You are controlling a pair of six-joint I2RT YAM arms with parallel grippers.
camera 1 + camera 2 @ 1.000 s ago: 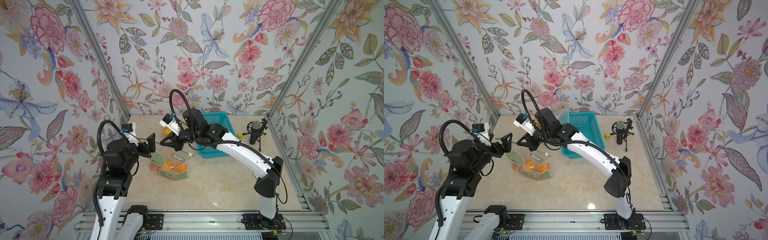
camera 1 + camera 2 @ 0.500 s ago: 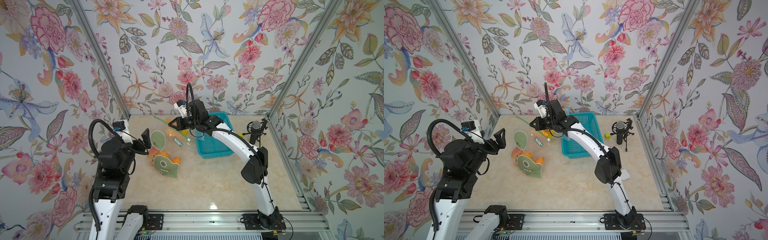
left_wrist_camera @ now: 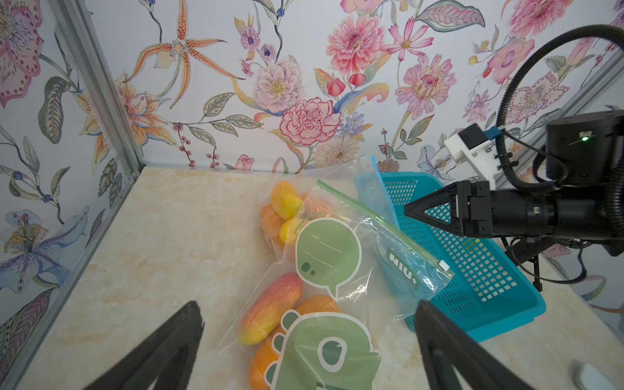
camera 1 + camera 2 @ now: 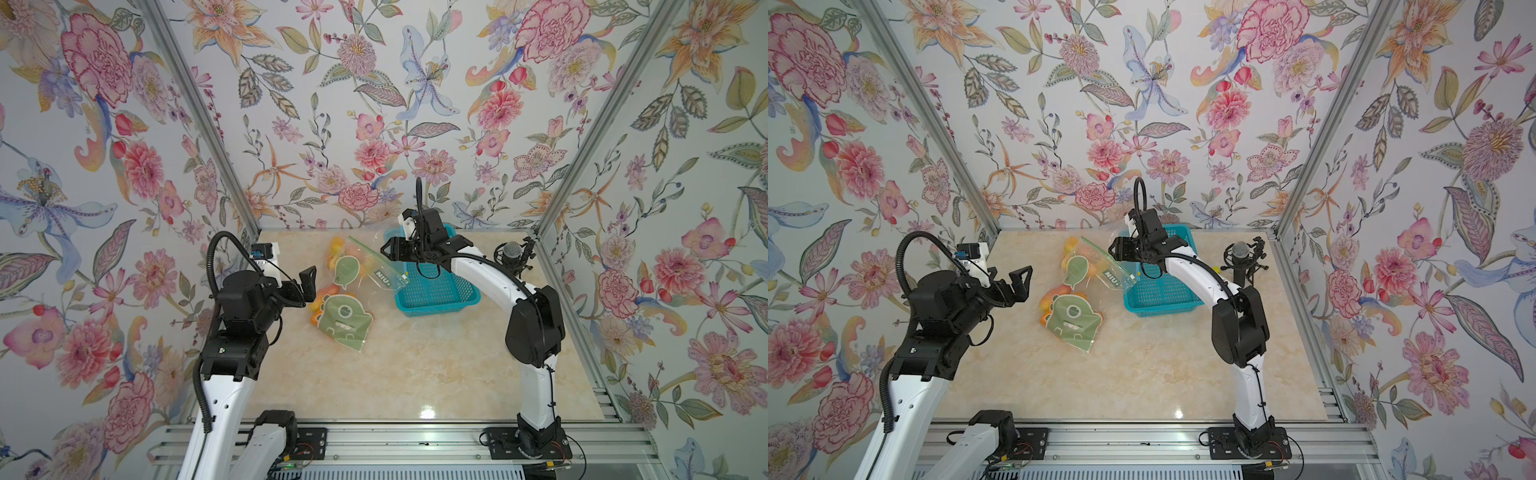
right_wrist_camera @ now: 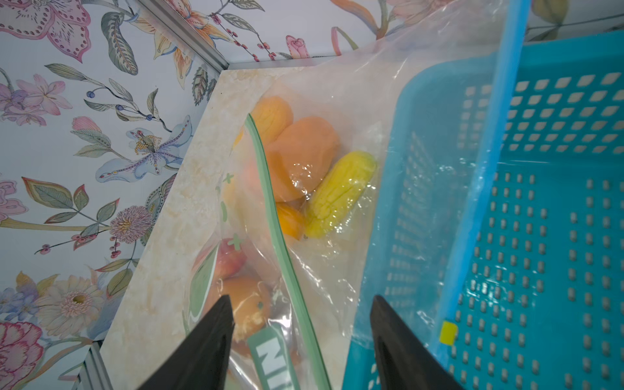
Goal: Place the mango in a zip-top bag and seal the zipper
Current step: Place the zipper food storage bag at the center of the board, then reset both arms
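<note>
Two clear zip-top bags, one with green cartoon prints, lie on the marble table. The near bag holds orange-red mangoes. The far bag holds orange and yellow mangoes and leans on the blue basket. The near bag's green zipper runs as one line to a white slider. My right gripper hovers open over that zipper, holding nothing. My left gripper stands wide open beside the near bag, apart from it.
A blue perforated basket stands at the back right. The far clear bag with a blue zipper and yellow slider drapes over its rim. A microphone on a small stand is beside the right wall.
My right gripper travelled toward the back and the basket, then opened and let go of the near bag's zipper. The bags shifted toward the back. My left arm stayed about where it was.
</note>
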